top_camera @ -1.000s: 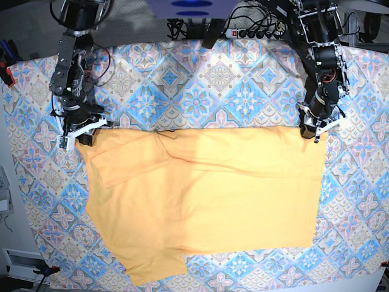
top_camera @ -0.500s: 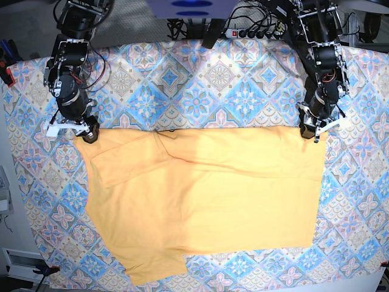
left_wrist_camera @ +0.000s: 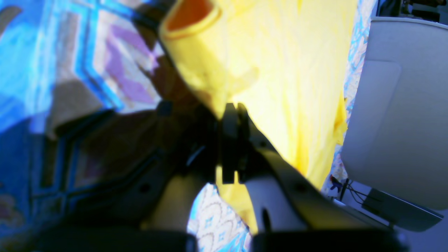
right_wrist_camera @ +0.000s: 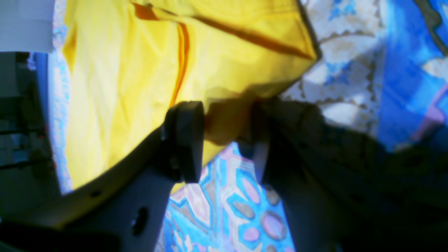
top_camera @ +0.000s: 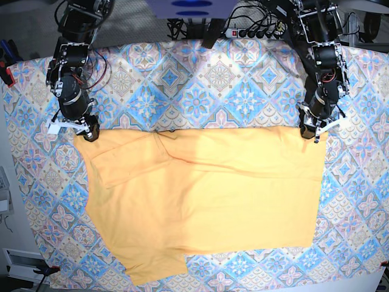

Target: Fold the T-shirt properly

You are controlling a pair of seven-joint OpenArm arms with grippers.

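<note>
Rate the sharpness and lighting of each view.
Base view: sharp, evenly lit, T-shirt clearly outlined. Left wrist view: blurred, shirt overexposed, patterned cloth in deep shadow. Right wrist view: soft focus, saturated yellow, dark foreground.

Two black arms reach down from the far edge of the bench. The left arm is on the right side in the base view. It bends at the middle and points down. Its left gripper (top_camera: 314, 129) has its jaws pressed tight together, with a bit of the T-shirt (top_camera: 206, 201) pinched between them. The right arm is on the left side in the base view. It also hangs down. Its right gripper (top_camera: 84, 131) has its jaws apart, one on each side of the shirt's corner, which sits between them.
</note>
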